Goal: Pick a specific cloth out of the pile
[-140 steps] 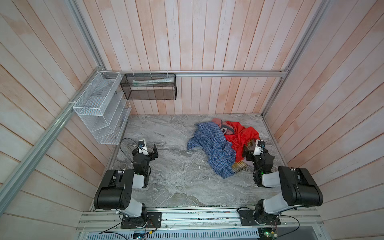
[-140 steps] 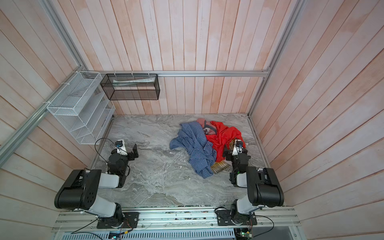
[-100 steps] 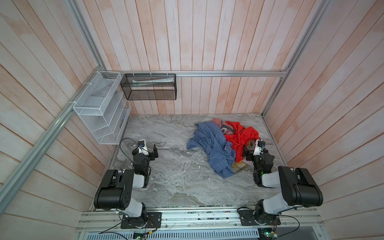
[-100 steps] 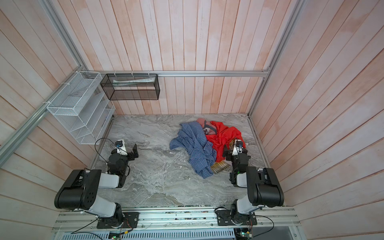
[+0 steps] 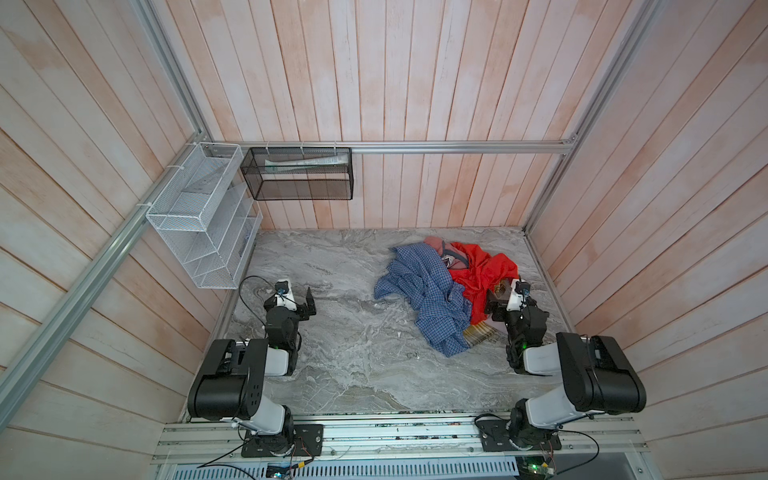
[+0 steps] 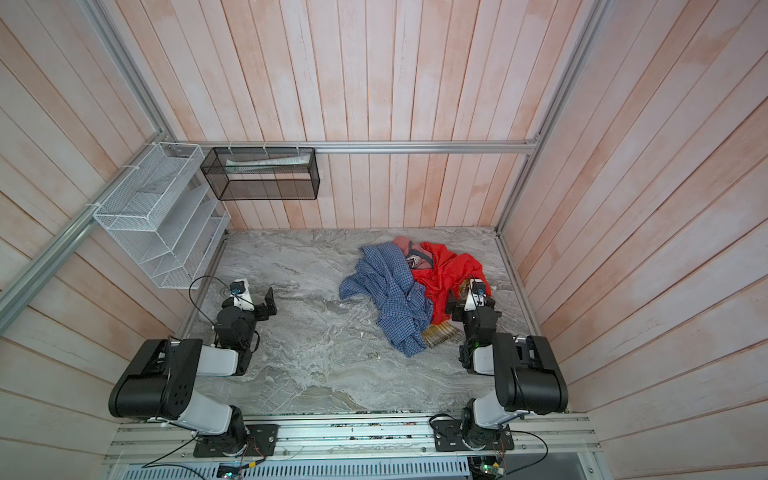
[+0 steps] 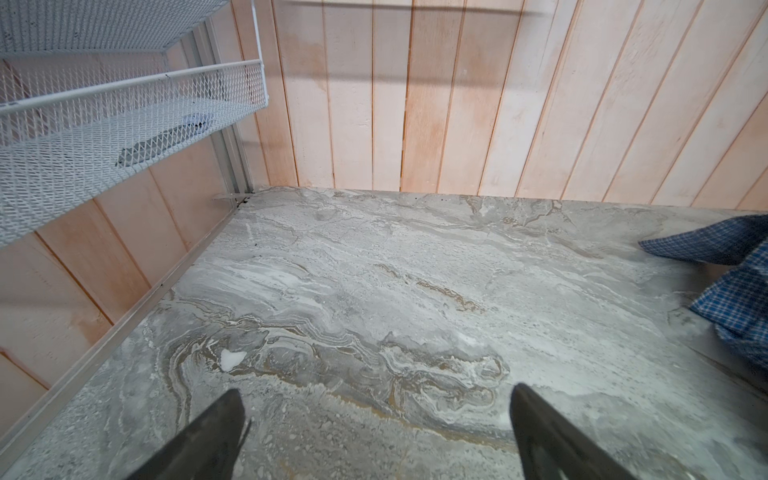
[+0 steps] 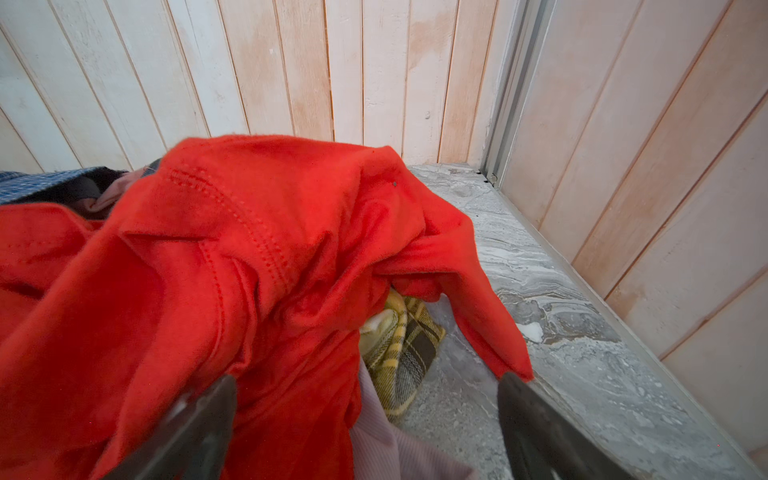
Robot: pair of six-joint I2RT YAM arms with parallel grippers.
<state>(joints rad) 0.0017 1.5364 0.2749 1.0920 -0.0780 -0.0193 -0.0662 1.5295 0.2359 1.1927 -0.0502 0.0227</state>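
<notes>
On the far right of the worktop (image 5: 353, 340), close to the right wall, sits the pile (image 5: 446, 291). Its biggest piece is the blue checked shirt (image 5: 428, 295), sprawled over the pile's left side and trailing toward me. The cloth (image 5: 484, 270) I want, plain red-orange, lies on the right side of the heap. Its left edge is tucked under the shirt and the rest is on top and free. A yellow plaid piece (image 8: 399, 345) and a mauve piece (image 8: 386, 436) peek out from under its near edge, and a salmon-pink garment (image 5: 435, 243) shows at the far end.

My right hand (image 8: 368, 384) is at the cloth's near edge, fingers spread wide and holding nothing. Red folds lie between them, and a loose corner reaches one fingertip. My left hand (image 7: 374, 395) is well apart on the left, also wide open and empty over bare worktop.

I judge the cloth light, soft and limp, with a faintly napped face that should not slip. I'd pinch a raised red fold alone, clear of the plaid and mauve beneath. I expect the shirt to drag on the cloth as it pulls free.
</notes>
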